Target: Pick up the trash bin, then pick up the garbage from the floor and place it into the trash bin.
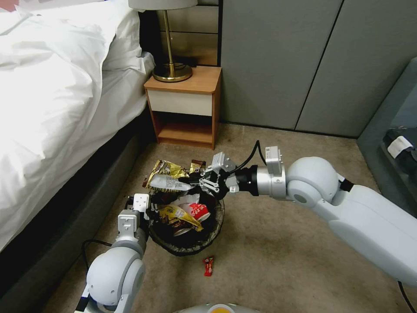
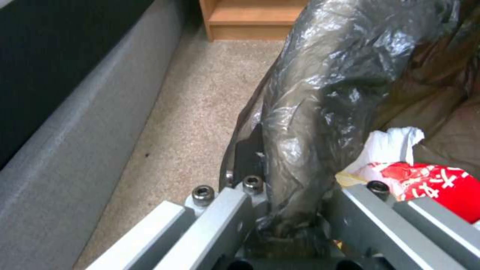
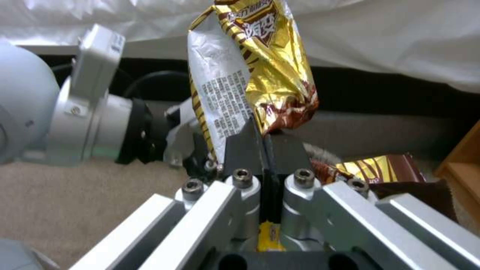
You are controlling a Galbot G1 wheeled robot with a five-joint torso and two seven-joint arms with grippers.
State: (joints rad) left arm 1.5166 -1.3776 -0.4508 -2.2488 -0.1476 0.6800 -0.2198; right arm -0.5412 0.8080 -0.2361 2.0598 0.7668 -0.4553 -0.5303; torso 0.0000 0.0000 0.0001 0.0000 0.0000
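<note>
The trash bin (image 1: 187,243), lined with a dark bag, hangs just above the carpet in the head view. My left gripper (image 1: 147,211) is shut on its near-left rim, and the bag-covered rim (image 2: 305,123) runs between the fingers of that gripper (image 2: 287,180). Inside the bin lie a red-and-white cup (image 1: 198,211) (image 2: 432,183), a yellow wrapper (image 1: 177,216) and white tissue (image 2: 390,144). My right gripper (image 1: 195,179) (image 3: 262,144) is shut on a gold snack wrapper (image 1: 167,176) (image 3: 260,71), holding it over the bin's far rim. A brown-gold wrapper (image 1: 196,165) (image 3: 382,168) is at the bin's far rim, and a small red wrapper (image 1: 208,265) lies on the floor.
The bed (image 1: 56,100) with its dark base runs along the left. A wooden nightstand (image 1: 186,102) with a brass lamp (image 1: 171,71) stands behind the bin. Grey wall panels (image 1: 304,61) close the back, and grey furniture (image 1: 391,143) stands at the right. Open carpet (image 1: 278,243) lies to the right.
</note>
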